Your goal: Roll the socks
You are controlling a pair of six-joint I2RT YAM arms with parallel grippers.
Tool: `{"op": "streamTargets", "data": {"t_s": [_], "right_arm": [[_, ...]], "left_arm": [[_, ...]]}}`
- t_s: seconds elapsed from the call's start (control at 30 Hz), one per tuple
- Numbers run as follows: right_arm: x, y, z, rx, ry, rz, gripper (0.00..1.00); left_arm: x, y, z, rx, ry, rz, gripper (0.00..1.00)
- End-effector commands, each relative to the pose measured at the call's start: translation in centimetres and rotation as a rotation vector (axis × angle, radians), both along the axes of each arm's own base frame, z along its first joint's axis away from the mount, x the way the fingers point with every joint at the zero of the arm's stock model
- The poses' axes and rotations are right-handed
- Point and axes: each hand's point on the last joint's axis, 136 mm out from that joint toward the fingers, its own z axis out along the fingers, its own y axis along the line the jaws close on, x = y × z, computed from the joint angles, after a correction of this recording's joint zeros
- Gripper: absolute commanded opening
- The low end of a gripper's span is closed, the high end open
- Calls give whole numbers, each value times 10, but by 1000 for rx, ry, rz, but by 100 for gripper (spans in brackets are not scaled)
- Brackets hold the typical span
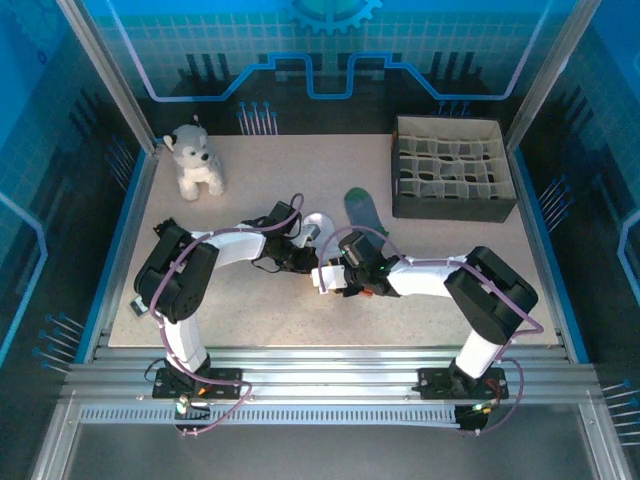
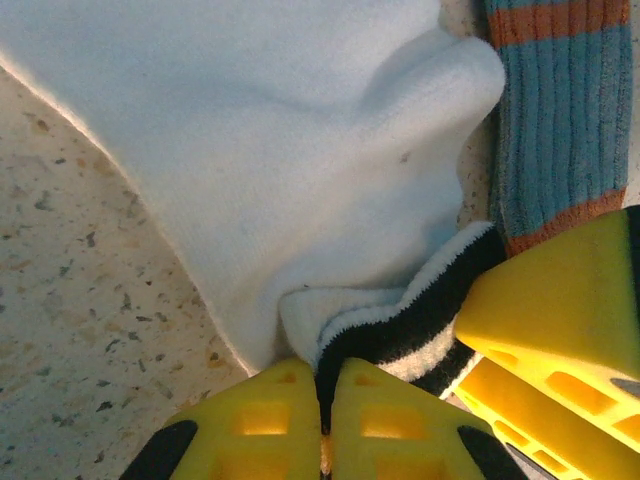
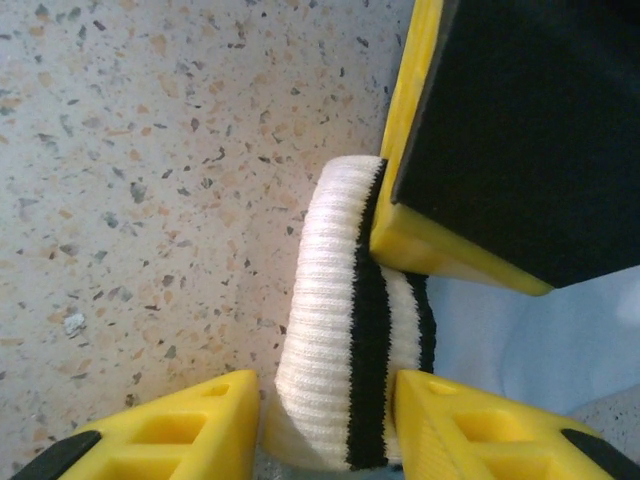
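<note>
Pinching the striped cuff of the white sock (image 2: 300, 130), the left gripper (image 2: 325, 400) is clamped tight, cut off below by the frame's edge. The right gripper (image 3: 325, 425) straddles the same cuff, a finger on each side; whether it squeezes, I cannot tell. From above, both grippers hide most of that sock at mid-table. The left wrist view gives the teal sock (image 2: 560, 110) its orange bands, just beside the white one; from above it reads blue-grey with a green toe. Both arms fold elbows outward, forearms low, wrists meeting nose to nose. Farther back sit a dog (image 1: 197, 160) and a box (image 1: 450, 210).
</note>
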Motion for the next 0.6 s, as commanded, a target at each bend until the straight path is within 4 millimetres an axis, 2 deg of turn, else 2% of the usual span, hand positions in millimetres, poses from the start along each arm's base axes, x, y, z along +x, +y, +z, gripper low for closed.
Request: {"op": "streamTargets", "data": {"t_s": [0.0,0.2,0.3,0.37,0.4,0.47,0.53,0.57], "right_arm": [[7,-10,-10,-58,12,-25,40],[17,-17,-21,-131,5,-66,40],[19,-19,-22,-151,10,-81,36],[14,-24,-27,-169,42,-87,30],[20,-18,-18,-157,37,-94,25],[17,-18,-16,-167,66,-97,10],[8,-17,-11,-159,108,-78,1],[2,-15,-6,-144,135,-64,0]], "left_arm": [[-24,14,-27,74,119,-12,6],[-26,14,-26,67,125,-15,6],[-27,13,-25,63,125,-15,6],[-27,13,-24,59,125,-15,6],[-27,13,-24,56,124,-16,6],[-27,13,-22,50,118,-14,6],[-26,14,-19,40,101,-9,7],[-25,14,-17,30,88,-6,8]]}}
